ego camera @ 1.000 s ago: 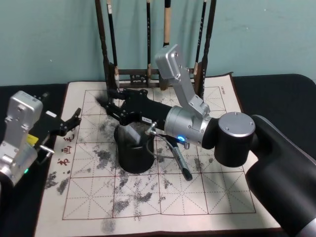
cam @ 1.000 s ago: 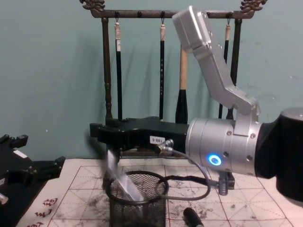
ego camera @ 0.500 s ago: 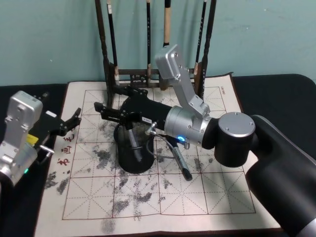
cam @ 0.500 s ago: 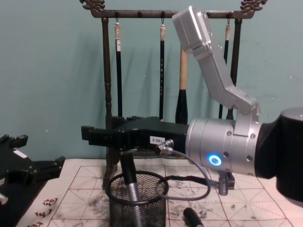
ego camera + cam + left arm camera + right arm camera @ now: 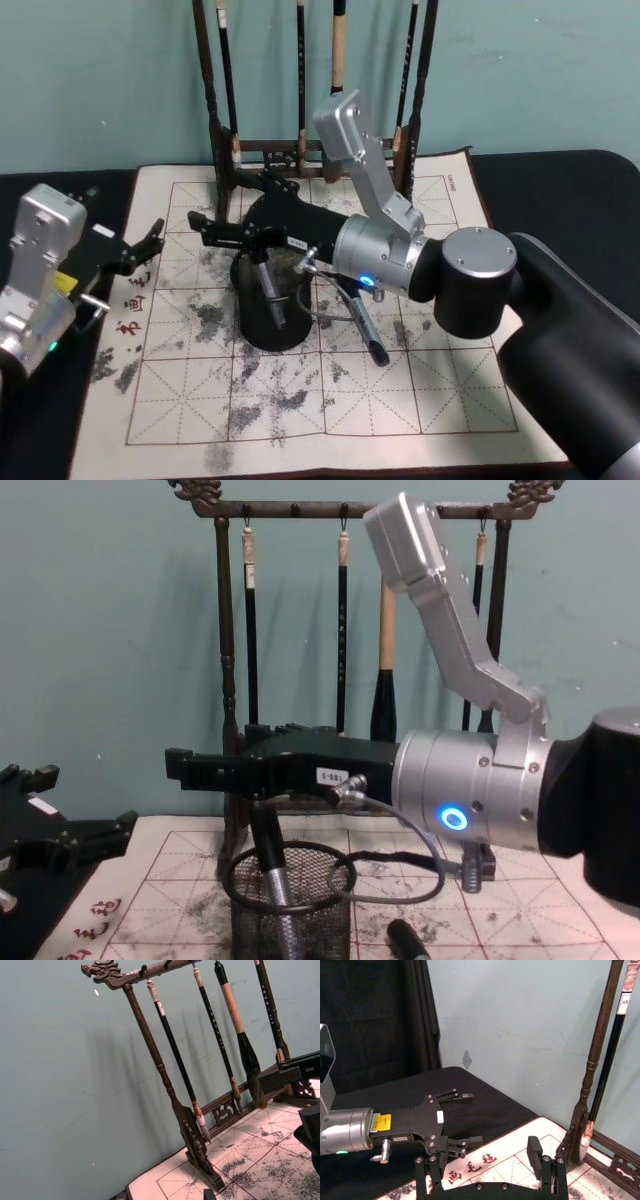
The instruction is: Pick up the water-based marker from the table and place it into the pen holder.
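Right pincer (image 5: 212, 228) hovers spread, empty, over the pen holder (image 5: 243, 300); marker (image 5: 268, 295) stands inside (slightly tilted); left pincer (image 5: 150, 240) idles agape beside the mat.

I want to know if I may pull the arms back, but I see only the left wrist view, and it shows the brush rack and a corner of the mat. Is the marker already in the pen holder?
Observer: Yes. In the head view the marker stands leaning inside the pen holder.
Operator: Does the right arm grip it?
Observer: No. The right gripper is above the holder, and the right wrist view shows its jaws wide open.
Operator: Where is the left arm?
Observer: The left gripper is by the left edge of the mat, jaws open, nothing between them.
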